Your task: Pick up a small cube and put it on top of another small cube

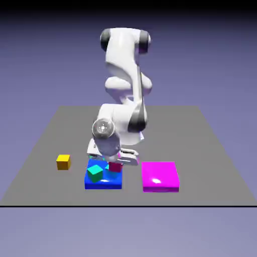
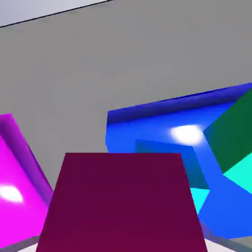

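Hand view shows us the small magenta-pink cube [image 2: 120, 202] large between the tips of the claw [image 2: 123, 246], which hides them, so we take it as pinched. At 2 o'clock from it lies the small cyan cube [image 2: 199, 199] on the blue slab [image 2: 147, 133], with the green cube [image 2: 231, 130] beside. At 9 o'clock is the magenta slab [image 2: 15, 182]. On the exterior view we see the yellow cube [image 1: 62, 162] apart on the grey table [image 1: 211, 145].
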